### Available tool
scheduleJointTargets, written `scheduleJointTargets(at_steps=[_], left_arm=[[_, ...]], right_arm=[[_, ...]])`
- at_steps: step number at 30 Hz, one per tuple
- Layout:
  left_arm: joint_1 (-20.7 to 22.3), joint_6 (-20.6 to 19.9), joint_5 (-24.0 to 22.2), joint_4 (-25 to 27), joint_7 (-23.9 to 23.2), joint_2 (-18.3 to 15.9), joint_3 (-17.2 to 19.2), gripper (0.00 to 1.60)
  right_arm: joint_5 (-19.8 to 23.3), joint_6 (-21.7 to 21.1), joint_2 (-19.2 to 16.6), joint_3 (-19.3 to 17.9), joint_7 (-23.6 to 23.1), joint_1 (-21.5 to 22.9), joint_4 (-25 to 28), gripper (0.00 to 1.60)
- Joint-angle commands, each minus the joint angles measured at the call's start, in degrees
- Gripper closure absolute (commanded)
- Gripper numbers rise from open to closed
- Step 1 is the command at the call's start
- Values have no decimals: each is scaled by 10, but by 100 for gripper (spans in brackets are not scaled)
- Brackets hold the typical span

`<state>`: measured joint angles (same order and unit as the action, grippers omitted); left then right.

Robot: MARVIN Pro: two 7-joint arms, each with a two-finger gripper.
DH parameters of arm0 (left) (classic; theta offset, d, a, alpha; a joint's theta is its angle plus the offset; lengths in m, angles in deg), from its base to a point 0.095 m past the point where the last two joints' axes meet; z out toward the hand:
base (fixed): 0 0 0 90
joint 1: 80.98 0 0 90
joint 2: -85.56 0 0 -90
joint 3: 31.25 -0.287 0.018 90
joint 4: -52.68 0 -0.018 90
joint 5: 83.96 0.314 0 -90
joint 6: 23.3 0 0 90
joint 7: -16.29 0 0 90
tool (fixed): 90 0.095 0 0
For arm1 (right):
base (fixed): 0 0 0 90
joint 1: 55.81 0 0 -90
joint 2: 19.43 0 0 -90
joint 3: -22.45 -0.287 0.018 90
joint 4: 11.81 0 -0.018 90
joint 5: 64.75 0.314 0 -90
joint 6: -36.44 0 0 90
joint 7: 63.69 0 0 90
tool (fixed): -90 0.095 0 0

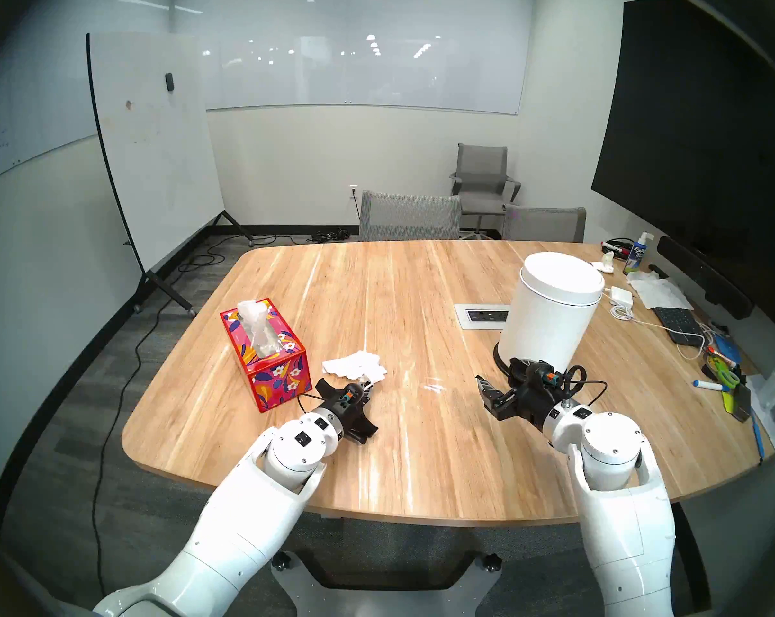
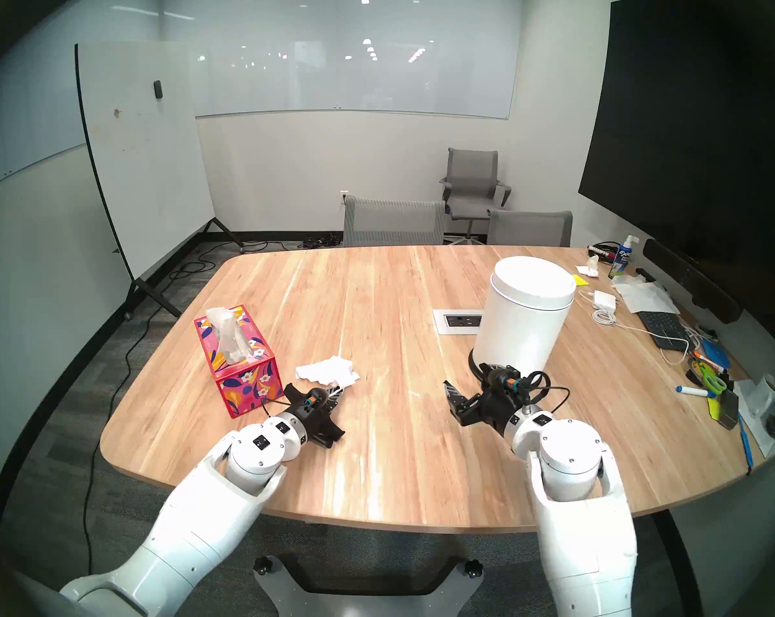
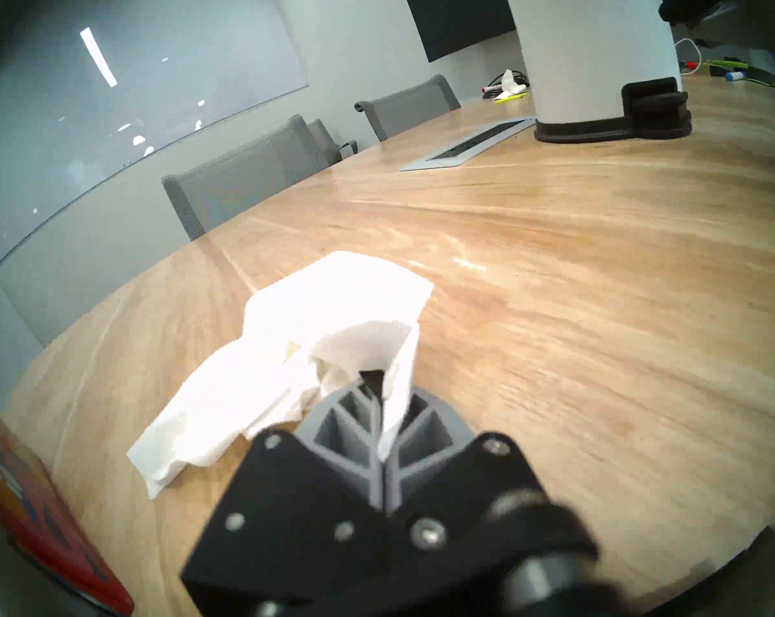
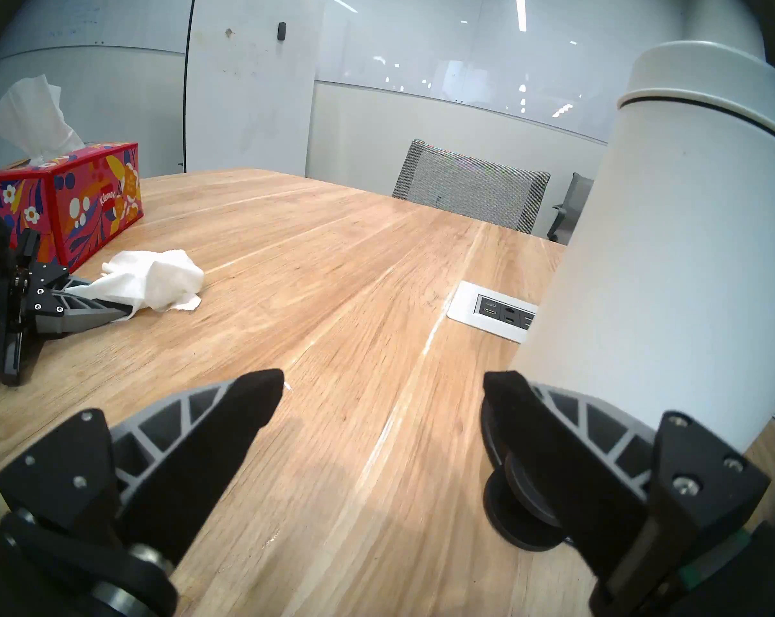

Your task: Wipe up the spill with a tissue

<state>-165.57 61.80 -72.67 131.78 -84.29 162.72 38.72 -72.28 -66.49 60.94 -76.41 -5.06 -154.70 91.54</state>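
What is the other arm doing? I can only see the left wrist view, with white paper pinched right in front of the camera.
Observer: The right end effector hangs open and empty over the table, next to the white bin.
Operator: And the red thing at my left edge?
Observer: It's a floral tissue box, with a fresh sheet poking up out of its top.
Operator: My picture cuts off the top of the bin. Is it open?
Observer: No, its lid sits closed on top.
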Motion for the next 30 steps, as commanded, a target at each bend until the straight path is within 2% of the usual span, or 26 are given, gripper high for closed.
scheduleJointTargets(at_steps=[1,4,8,13,24,28,30], left_arm=[[12,19,-4,-7,-7,-1,0,160],[-3,36,-2,23,-7,-7,-3,160],[-10,38,-2,49,-8,-8,-2,160],[3,61,2,53,0,-7,0,160],[47,75,-8,71,-1,-2,15,160],[40,89,-16,94,-6,-10,20,160],[21,99,-21,118,-8,-20,25,160]], right_arm=[[0,1,-1,1,-1,4,12,0],[0,1,-1,1,-1,4,12,0],[0,1,-1,1,-1,4,12,0],[0,1,-1,1,-1,4,11,0],[0,2,-1,1,-1,5,10,0],[0,2,-1,1,-1,5,11,0],[0,1,-1,1,-1,4,11,0]])
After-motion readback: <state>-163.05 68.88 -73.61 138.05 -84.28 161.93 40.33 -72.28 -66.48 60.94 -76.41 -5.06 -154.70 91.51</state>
